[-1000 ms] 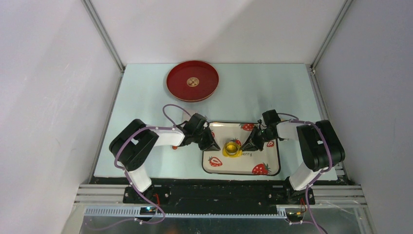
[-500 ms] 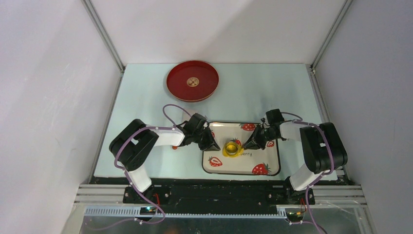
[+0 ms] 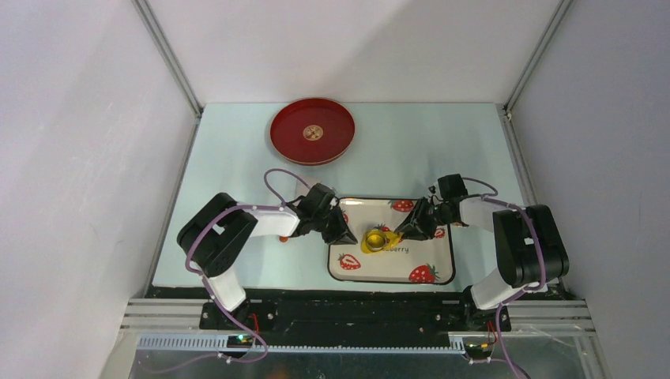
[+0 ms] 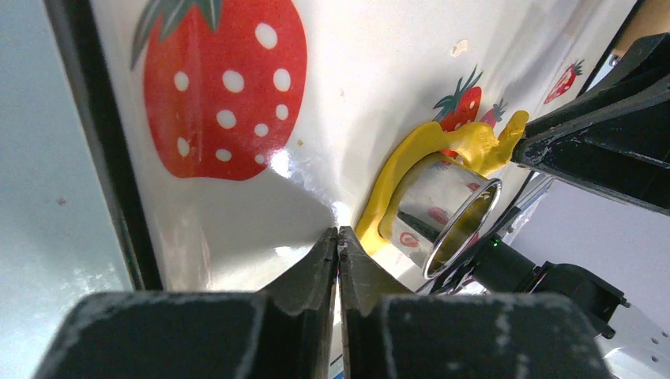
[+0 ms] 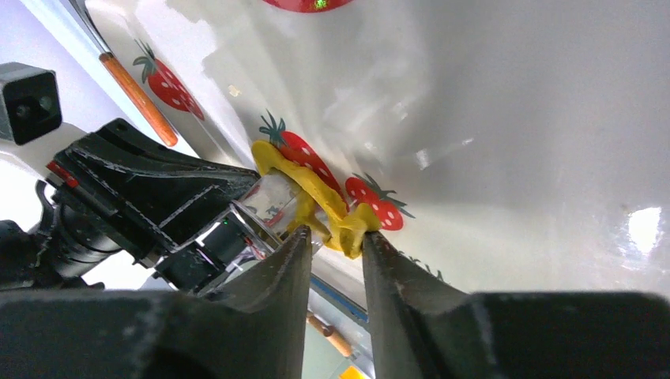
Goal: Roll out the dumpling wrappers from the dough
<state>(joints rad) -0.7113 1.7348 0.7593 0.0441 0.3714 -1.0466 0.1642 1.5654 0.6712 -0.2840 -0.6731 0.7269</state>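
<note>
I've got the pale blue table [image 3: 237,158] filling the top view, with the left arm [image 3: 229,237] and right arm [image 3: 517,237] both bent in toward the strawberry tray [image 3: 391,278], which sits at the table's near edge. A red plate [image 3: 288,134] lies well beyond the tray's far left corner. The left gripper [image 3: 345,235] is down at the tray's left side, tips on the tray surface just left of centre; from its wrist cam the jaws are pressed together with nothing between them. The right gripper [image 3: 399,233] comes in from the tray's right side. Its jaws stand a little apart with a flap of the dough [image 5: 316,185] between the tips, and I can't tell if they're pinching it or just around it. An orange-handled tool [image 5: 138,91] lies just off the tray's left edge. A shiny metal ring [image 3: 377,236] sits mid-tray, tilted in the left wrist view. The dough is a flat irregular yellow patch under and around the ring, mid-tray between both grippers
</note>
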